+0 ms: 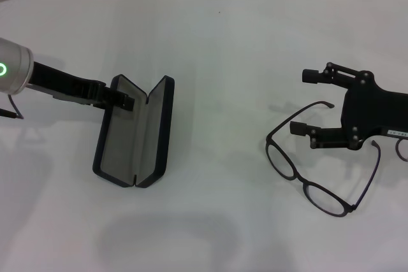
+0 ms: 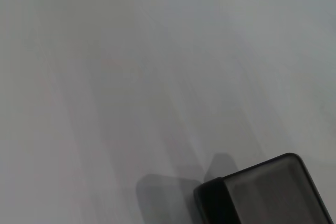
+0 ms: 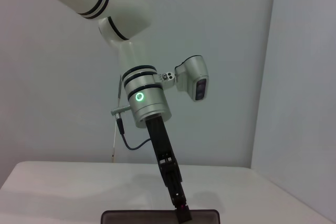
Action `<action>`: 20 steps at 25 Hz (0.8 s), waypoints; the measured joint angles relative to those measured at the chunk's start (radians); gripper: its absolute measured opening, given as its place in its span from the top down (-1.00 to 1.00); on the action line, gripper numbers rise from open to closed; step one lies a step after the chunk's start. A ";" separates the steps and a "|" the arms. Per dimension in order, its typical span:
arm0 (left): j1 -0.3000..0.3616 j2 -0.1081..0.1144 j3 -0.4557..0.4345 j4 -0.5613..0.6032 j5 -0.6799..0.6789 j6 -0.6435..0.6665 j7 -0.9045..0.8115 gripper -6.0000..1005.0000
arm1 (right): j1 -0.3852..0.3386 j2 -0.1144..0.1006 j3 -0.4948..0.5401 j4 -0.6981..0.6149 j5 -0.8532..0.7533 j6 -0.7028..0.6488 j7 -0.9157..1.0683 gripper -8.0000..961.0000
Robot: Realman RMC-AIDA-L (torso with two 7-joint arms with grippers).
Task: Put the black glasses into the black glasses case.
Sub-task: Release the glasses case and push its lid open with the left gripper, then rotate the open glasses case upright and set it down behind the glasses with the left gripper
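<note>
Middle gap: bare white table (image 1: 223,42) between the open black glasses case (image 1: 135,133) on the left and the black glasses (image 1: 319,157) on the right.
Case far end: blocked by the left gripper (image 1: 121,99).
Glasses: right gripper (image 1: 306,101) over the temples; near lenses uncovered.

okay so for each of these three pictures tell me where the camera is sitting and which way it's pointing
Head view: above the white table, looking forward and down; open black glasses case, black glasses, left pincer at the lid, right pincer open over the glasses.
Left wrist view: on the left arm, facing the tabletop and a case corner; no robot parts.
Right wrist view: on the right arm, facing across at the left arm.
All three views show the case.
</note>
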 joint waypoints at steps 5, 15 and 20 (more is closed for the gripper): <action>-0.002 0.002 0.000 0.002 0.001 -0.001 0.000 -0.32 | 0.001 0.001 0.000 0.002 -0.001 0.000 -0.002 -0.85; -0.037 0.002 0.000 0.010 0.054 -0.074 0.064 0.13 | -0.001 0.000 -0.001 0.001 -0.003 -0.004 -0.003 -0.85; -0.044 0.003 0.000 0.018 0.057 -0.105 0.089 0.50 | -0.017 -0.004 0.009 0.000 0.004 -0.011 -0.004 -0.85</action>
